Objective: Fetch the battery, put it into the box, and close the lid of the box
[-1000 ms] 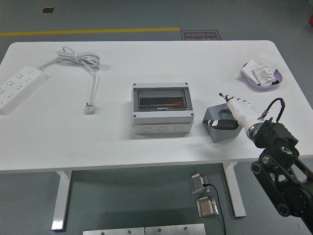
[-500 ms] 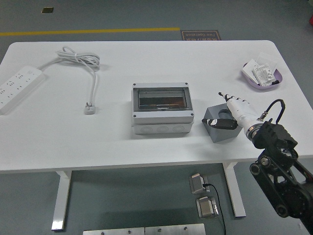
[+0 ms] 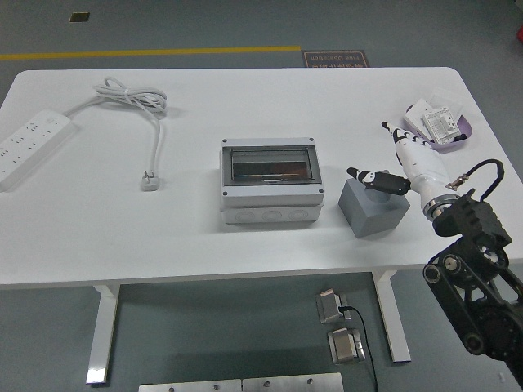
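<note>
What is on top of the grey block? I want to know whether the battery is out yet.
Nothing rests on the grey block; its top looks bare. The right hand hangs above it. Whether it holds a battery cannot be seen.

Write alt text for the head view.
The robot's right hand hovers open above a grey block beside a closed grey box on a white table. A power strip lies far left, a purple tray far right.
</note>
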{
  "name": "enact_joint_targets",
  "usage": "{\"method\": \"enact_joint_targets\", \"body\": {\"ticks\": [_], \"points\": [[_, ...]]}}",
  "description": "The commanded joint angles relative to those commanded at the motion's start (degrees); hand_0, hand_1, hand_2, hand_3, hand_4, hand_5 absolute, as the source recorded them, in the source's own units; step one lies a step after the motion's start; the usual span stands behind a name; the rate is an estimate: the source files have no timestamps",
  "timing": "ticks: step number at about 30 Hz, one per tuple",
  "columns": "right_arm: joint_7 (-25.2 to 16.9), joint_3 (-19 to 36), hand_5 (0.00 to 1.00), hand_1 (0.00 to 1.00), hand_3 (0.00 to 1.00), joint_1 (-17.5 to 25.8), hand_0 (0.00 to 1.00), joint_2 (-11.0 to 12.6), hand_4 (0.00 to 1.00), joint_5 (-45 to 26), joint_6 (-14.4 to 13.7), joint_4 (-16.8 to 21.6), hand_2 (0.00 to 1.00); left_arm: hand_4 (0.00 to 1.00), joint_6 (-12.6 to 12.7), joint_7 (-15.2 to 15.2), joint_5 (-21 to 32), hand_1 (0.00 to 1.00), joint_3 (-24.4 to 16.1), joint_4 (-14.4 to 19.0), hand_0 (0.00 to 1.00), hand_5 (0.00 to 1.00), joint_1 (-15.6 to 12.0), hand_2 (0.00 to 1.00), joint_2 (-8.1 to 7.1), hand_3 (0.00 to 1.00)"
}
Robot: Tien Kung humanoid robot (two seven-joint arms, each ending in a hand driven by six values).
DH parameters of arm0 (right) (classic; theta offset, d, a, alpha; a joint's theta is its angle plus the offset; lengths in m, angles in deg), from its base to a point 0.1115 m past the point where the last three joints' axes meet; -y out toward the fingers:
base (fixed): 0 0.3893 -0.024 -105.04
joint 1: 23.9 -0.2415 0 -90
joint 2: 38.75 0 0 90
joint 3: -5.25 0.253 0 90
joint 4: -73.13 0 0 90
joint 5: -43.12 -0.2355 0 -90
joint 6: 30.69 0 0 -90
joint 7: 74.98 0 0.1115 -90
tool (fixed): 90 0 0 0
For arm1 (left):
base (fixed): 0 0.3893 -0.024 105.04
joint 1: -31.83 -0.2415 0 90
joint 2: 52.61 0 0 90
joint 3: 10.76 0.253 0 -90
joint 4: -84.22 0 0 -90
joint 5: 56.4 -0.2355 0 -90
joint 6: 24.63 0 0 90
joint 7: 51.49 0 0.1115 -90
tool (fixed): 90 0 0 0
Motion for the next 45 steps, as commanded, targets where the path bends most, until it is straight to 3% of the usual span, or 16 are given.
{"method": "enact_joint_targets", "body": {"ticks": [5, 6, 9, 11, 12, 19, 23, 24, 29, 30, 32, 34, 40, 41, 42, 45], "points": [[-6.21, -0.04, 0.664, 0.998, 0.998, 0.14, 0.998, 0.02, 0.998, -6.91, -7.38, -1.22, 0.998, 0.75, 0.0, -0.1, 0.09, 0.635, 0.08, 0.0, 0.604, 0.082, -0.06, 0.626, -0.08, 0.635], [-8.06, -0.36, 0.832, 0.998, 0.998, 0.23, 0.998, 0.04, 0.998, -9.32, -9.02, -1.45, 0.998, 0.749, 0.0, -0.11, 0.11, 0.634, 0.09, 0.0, 0.604, 0.083, -0.06, 0.626, -0.1, 0.634], [-13.78, -1.74, 0.832, 0.998, 0.998, 0.6, 0.998, -0.03, 0.998, -15.42, -12.43, -1.85, 0.998, 0.749, 0.0, -0.16, 0.06, 0.634, 0.07, 0.0, 0.604, 0.083, -0.13, 0.626, -0.15, 0.634], [-17.93, -2.54, 0.832, 0.998, 0.998, 0.71, 0.998, -0.11, 0.998, -19.89, -12.05, -1.93, 0.998, 0.749, -0.01, -0.18, 0.0, 0.634, 0.05, 0.0, 0.604, 0.083, -0.17, 0.626, -0.16, 0.634], [-19.82, -2.57, 0.96, 0.998, 0.998, 0.67, 0.998, -0.11, 0.998, -22.29, -11.46, -1.98, 0.998, 0.752, -0.01, -0.18, -0.05, 0.635, 0.03, 0.0, 0.604, 0.085, -0.17, 0.626, -0.16, 0.634], [-27.6, 1.2, 0.998, 0.965, 0.998, 0.22, 0.998, 0.12, 0.998, -37.42, -5.76, -1.76, 0.95, 0.753, 0.02, -0.04, -0.18, 0.635, 0.0, 0.0, 0.605, 0.087, -0.07, 0.625, -0.13, 0.635], [-27.76, 3.93, 0.998, 0.965, 0.998, 0.25, 0.998, 0.04, 0.998, -46.32, -4.94, -1.94, 0.95, 0.753, 0.0, -0.11, -0.13, 0.635, 0.07, 0.0, 0.605, 0.087, -0.18, 0.625, 0.01, 0.635], [-27.2, 4.62, 0.998, 0.874, 0.933, 0.25, 0.998, 0.01, 0.998, -47.69, -5.75, -1.92, 0.842, 0.755, 0.0, -0.12, -0.09, 0.635, 0.1, 0.0, 0.605, 0.089, -0.22, 0.625, 0.04, 0.635], [-20.7, 10.41, 0.998, 0.874, 0.933, -0.26, 0.998, -0.43, 0.998, -39.33, -14.0, -1.14, 0.842, 0.755, 0.09, -0.24, -0.2, 0.635, 0.27, 0.0, 0.605, 0.089, -0.29, 0.625, 0.09, 0.635], [-19.46, 11.34, 0.998, 0.804, 0.855, -0.31, 0.967, -0.57, 0.998, -37.62, -15.58, -1.16, 0.796, 0.757, 0.16, -0.28, -0.28, 0.634, 0.31, 0.0, 0.605, 0.089, -0.3, 0.626, 0.09, 0.635], [-18.83, 12.0, 0.998, 0.804, 0.855, -0.29, 0.967, -0.86, 0.998, -35.79, -18.15, -1.64, 0.796, 0.757, 0.28, -0.38, -0.31, 0.634, 0.39, 0.0, 0.605, 0.089, -0.33, 0.626, 0.08, 0.635], [-20.58, 11.3, 0.998, 0.804, 0.855, -0.14, 0.967, -1.11, 0.998, -38.8, -17.18, -2.84, 0.796, 0.757, 0.37, -0.47, -0.21, 0.634, 0.53, 0.0, 0.605, 0.089, -0.41, 0.626, 0.07, 0.635], [-20.16, 11.21, 0.978, 0.796, 0.832, 0.05, 0.954, -0.67, 0.984, -42.46, -8.41, -3.59, 0.801, 0.758, 0.43, -0.56, 0.08, 0.635, 0.79, 0.0, 0.605, 0.088, -0.43, 0.626, -0.01, 0.635], [-19.77, 11.94, 0.978, 0.796, 0.832, 0.02, 0.954, -0.78, 0.984, -40.43, -8.26, -3.03, 0.801, 0.758, 0.44, -0.56, 0.09, 0.635, 0.81, 0.0, 0.605, 0.088, -0.41, 0.626, -0.02, 0.635], [-19.86, 12.41, 0.881, 0.741, 0.819, 0.02, 0.863, -0.87, 0.925, -38.78, -8.66, -2.73, 0.762, 0.76, 0.45, -0.56, 0.12, 0.635, 0.84, 0.0, 0.605, 0.09, -0.4, 0.626, -0.01, 0.636], [-22.26, 13.09, 0.881, 0.741, 0.819, 0.11, 0.863, -1.15, 0.925, -35.08, -11.62, -2.6, 0.762, 0.76, 0.46, -0.57, 0.13, 0.635, 0.89, 0.0, 0.605, 0.09, -0.36, 0.626, 0.05, 0.636]]}}
